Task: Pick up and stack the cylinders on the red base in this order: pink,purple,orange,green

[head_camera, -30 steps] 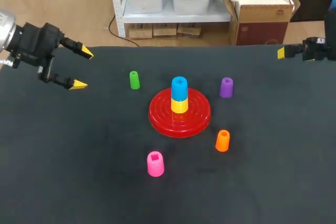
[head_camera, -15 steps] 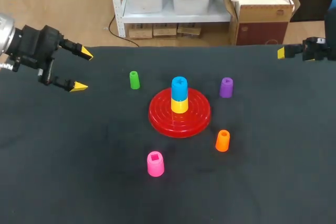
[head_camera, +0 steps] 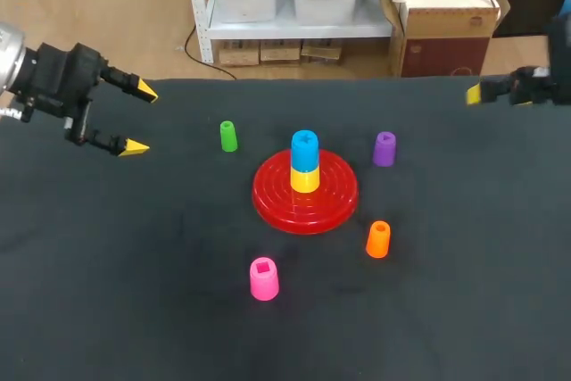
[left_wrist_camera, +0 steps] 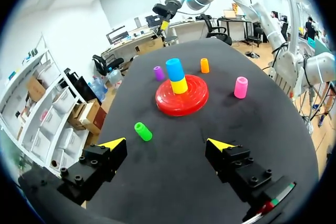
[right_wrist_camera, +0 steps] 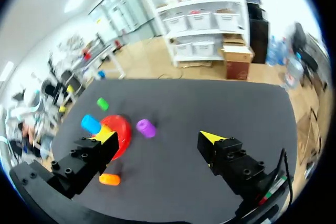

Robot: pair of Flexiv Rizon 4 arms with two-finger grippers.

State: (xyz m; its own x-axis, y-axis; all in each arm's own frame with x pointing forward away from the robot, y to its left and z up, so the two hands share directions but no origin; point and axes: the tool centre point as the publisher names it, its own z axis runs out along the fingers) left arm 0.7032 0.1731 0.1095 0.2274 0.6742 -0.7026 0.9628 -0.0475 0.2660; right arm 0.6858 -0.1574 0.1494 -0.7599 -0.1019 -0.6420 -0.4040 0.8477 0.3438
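From the head view, no step has begun: the pink cylinder (head_camera: 264, 278) stands alone on the table in front of the red base (head_camera: 335, 204), which already carries a yellow cylinder (head_camera: 305, 180) with a blue cylinder (head_camera: 305, 151) on top. The purple cylinder (head_camera: 384, 149), orange cylinder (head_camera: 378, 239) and green cylinder (head_camera: 228, 136) stand around the base, all apart from it. My left gripper (head_camera: 141, 118) hangs at the table's far left with its fingers spread and empty; my right gripper (head_camera: 496, 91) sits at the far right edge

In the left wrist view, the green cylinder lies nearest ahead of the fingers, and pink is farther off, to the right of the base

In the right wrist view, my right gripper (right_wrist_camera: 157, 137) is released and holds nothing; purple is closest ahead, and pink is out of sight

I judge that pink comes first: the right arm must travel to it, descend over it and close
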